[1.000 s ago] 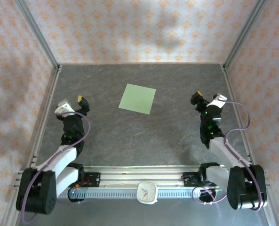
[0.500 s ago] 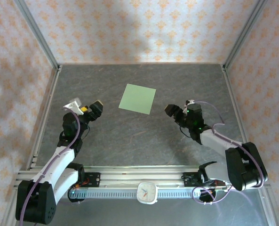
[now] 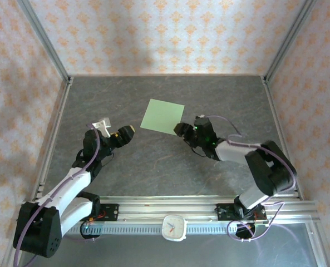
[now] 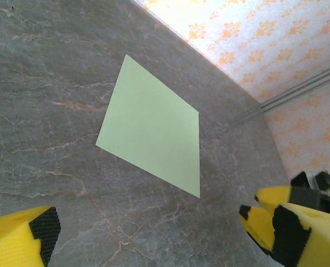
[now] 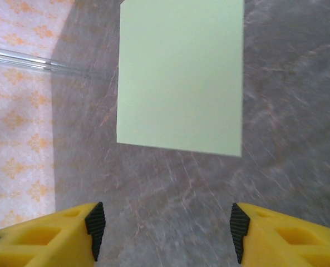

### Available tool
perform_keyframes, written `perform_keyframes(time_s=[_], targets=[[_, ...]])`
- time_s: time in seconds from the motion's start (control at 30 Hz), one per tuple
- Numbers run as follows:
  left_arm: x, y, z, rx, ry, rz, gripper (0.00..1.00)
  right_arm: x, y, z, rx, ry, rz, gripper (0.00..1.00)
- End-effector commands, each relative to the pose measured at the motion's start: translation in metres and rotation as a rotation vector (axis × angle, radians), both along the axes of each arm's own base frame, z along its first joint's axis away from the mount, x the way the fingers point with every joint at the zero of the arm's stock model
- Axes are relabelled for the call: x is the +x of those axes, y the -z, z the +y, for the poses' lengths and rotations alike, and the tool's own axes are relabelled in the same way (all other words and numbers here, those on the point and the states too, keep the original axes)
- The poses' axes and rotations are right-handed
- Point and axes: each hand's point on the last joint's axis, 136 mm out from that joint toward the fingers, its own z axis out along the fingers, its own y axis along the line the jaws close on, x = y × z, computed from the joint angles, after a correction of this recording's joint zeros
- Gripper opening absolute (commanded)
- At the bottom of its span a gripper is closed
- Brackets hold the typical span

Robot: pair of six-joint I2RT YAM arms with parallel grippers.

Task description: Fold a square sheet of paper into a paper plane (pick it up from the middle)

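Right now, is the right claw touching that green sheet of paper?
Apart. In the right wrist view, bare table shows between the right claw and the near edge of the square sheet of paper.

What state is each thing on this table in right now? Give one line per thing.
square sheet of paper: flat on the table, unfolded, not held.
left gripper: open, empty, apart from the sheet.
right gripper: open, empty, just short of the sheet.
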Motion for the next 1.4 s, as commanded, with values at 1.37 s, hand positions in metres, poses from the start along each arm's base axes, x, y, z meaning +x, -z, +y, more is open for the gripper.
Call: perform_keyframes(time_s=[1.37], targets=[[-0.015,0.003,-0.035,0.031,0.131,0.120,0.99,-0.056,0.079,0.013,-0.324,-0.180,0.232,0.57]])
